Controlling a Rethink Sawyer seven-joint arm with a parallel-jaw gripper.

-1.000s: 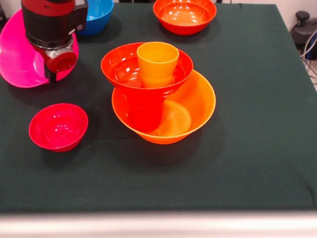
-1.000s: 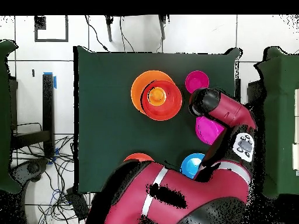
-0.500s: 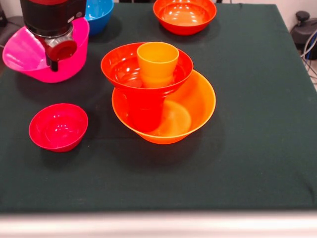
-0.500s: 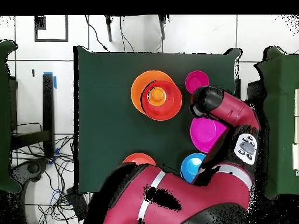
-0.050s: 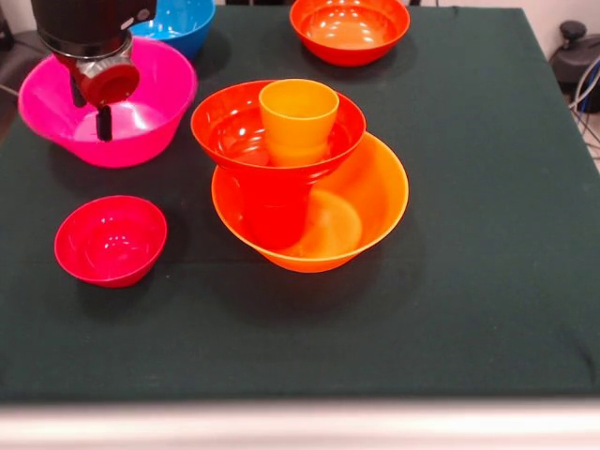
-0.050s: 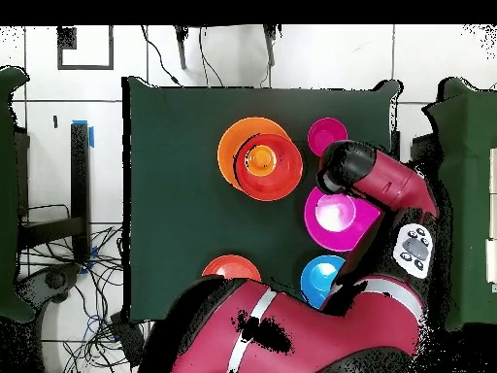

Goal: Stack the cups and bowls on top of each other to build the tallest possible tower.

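Gripper [image 5: 94, 117] over the pink bowl [image 5: 141, 131], ten o'clock of the tower [image 5: 300, 187]; grip unclear. Next, leave it there.

Wide glossy pink plastic bowl [image 5: 112, 108] changed pose: 1 s ago tipped up on edge at the table's left edge in the front view, half a second ago partly tilted, now sitting upright and flat, shifted inward toward the stack. Red-and-black arm's gripper [image 5: 94, 98] has moved up and back, now hanging over the pink bowl's inside; overhead view [image 6: 335, 216] shows more bowl uncovered.
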